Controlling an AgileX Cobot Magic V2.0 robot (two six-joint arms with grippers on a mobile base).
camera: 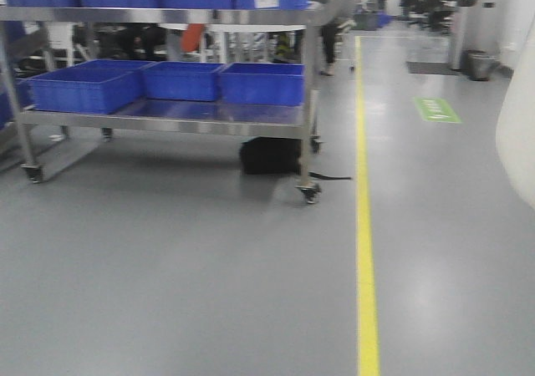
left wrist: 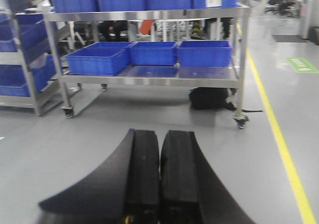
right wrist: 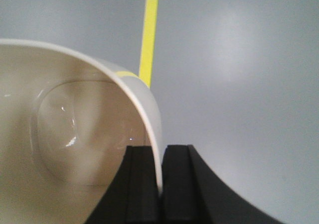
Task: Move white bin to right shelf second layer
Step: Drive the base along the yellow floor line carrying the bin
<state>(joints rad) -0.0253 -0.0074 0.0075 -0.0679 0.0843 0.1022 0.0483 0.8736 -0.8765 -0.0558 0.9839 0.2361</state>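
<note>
Grey factory floor (camera: 167, 292), yellow line (camera: 365, 226): the right pincer (right wrist: 160, 157) clamps the wall of the white bin (right wrist: 75, 134) above it; the left pincer (left wrist: 159, 139) is closed, empty. Ahead stand a rack (camera: 167, 119) of blue crates (camera: 180, 82) and a black bag (camera: 269, 155).

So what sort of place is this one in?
Probably a factory or warehouse floor: a wheeled steel rack holding blue crates, a grey floor with a yellow lane line, and a green floor marking. The right hand holds the white bin.
</note>
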